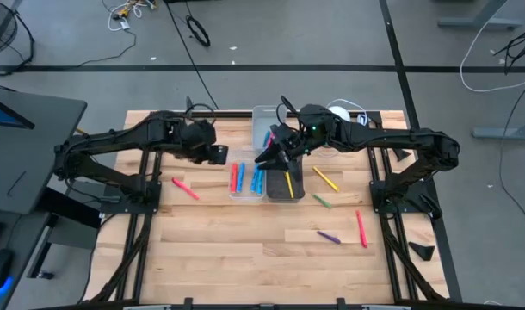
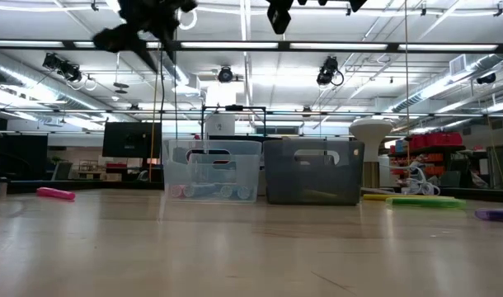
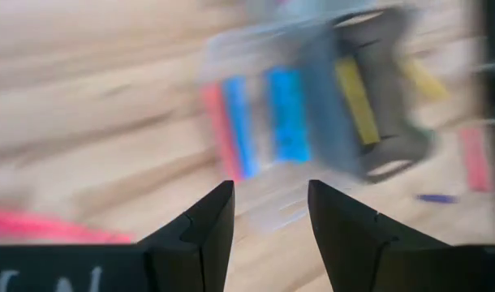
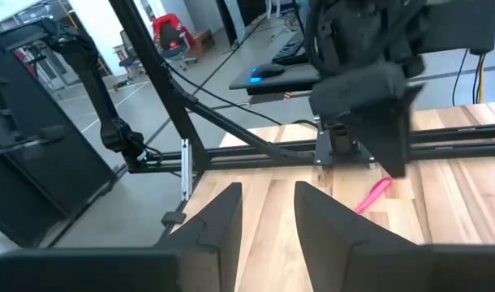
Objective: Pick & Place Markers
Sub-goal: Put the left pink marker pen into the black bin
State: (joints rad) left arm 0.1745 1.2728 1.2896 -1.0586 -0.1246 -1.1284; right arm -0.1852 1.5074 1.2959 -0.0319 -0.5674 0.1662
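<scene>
While both hover, right gripper (image 1: 271,158) fingers gape empty

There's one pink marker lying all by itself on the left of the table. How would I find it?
Start from the clear bin at the middle of the wooden table. Look left, past the left arm's jaws, to bare wood. The pink marker lies there alone and slanted; every other loose marker lies right of the bins.

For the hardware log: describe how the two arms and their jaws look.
Both arms are dark, nearly black, built of jointed tubular links. The right arm shows a small green light near its wrist, with dark cables looping there. The left gripper and right gripper each have two matte black wedge-shaped fingers. White lettering marks the left wrist housing.
</scene>
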